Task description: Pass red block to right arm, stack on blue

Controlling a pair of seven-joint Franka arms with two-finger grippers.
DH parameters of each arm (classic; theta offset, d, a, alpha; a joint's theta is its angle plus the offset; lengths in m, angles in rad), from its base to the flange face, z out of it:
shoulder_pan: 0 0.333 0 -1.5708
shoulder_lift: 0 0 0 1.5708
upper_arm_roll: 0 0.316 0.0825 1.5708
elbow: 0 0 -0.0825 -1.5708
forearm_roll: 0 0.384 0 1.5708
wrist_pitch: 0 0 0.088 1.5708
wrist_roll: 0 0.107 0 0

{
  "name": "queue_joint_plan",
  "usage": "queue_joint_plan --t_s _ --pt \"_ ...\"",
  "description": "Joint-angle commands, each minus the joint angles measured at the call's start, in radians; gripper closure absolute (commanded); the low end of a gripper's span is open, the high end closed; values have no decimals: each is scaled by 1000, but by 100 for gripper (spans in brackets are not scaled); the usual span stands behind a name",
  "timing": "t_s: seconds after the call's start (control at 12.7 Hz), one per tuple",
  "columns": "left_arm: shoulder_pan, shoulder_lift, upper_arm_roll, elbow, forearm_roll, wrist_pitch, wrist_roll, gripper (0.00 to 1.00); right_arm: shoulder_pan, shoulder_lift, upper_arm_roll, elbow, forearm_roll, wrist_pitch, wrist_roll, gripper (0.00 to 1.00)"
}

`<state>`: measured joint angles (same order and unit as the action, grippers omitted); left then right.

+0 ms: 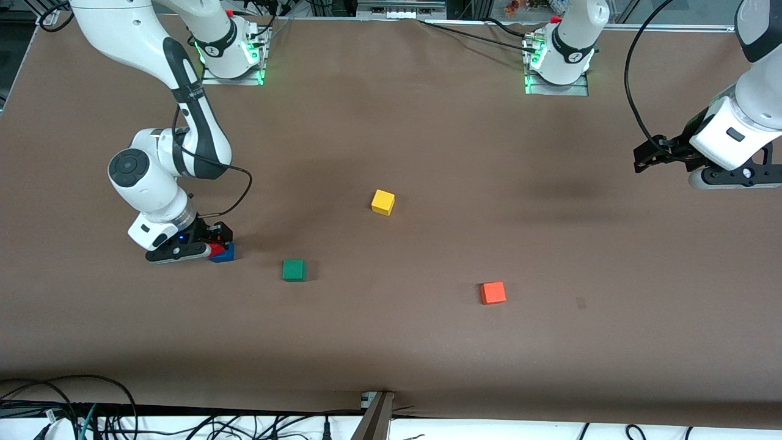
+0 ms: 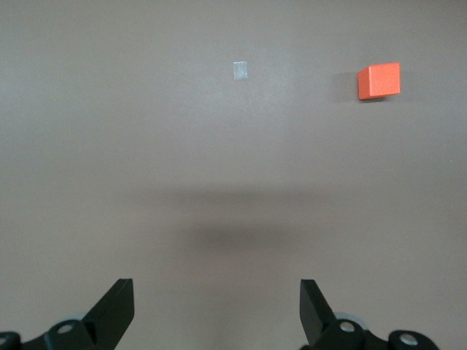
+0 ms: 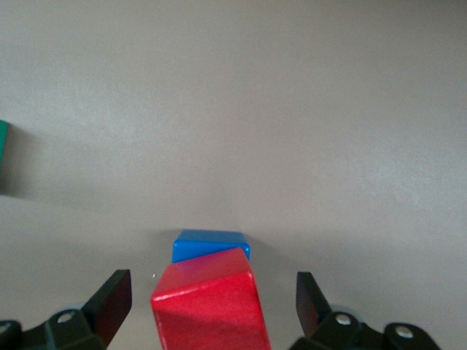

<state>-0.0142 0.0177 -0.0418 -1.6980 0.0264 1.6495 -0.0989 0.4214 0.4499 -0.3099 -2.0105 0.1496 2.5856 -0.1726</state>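
Right gripper down at the right arm's end of the table, fingers spread wide, nothing clamped. Red block sitting on the blue block but twisted and tilted rel. to it, one edge seemingly riding up; blue barely showing underneath. Judged: release step of the stack, nearly done but placement sloppy. To finish well: lift straight up, no sideways drift, so fingers don't brush the red cube and topple it; if it looks unstable, re-close gently, square it over the blue, then let go again. Risk: red sliding off once the wrist withdraws. Left gripper up in the air over bare table toward the left arm's end, jaws apart, empty, waiting. Orange cube, green cube, yellow cube apart from the stack, not involved.
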Motion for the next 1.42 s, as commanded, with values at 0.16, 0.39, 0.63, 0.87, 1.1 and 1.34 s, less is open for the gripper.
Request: queue_joint_plan --t_s 0.16,0.39,0.63,0.87,1.1,1.34 --pt "-6 -18 8 -11 -3 -8 5 0 -4 -34 -26 179 -33 -362 -13 0" --pt "-6 -18 7 -11 -3 -8 -4 0 -4 -49 -46 321 -45 -624 -13 0" --pt "-7 -16 5 -11 -2 -8 -8 0 -4 -57 -78 485 -44 -876 -10 0" --pt "-7 -16 5 -11 -2 -8 -9 0 -4 -86 -103 588 -42 -1043 -5 0" --pt "-7 -15 3 -3 13 -7 -9 0 -9 -95 -107 662 -47 -1151 -1 0" --pt "-7 -13 0 -2 35 -7 2 0 -96 -190 -24 645 -76 -1191 -4 0"
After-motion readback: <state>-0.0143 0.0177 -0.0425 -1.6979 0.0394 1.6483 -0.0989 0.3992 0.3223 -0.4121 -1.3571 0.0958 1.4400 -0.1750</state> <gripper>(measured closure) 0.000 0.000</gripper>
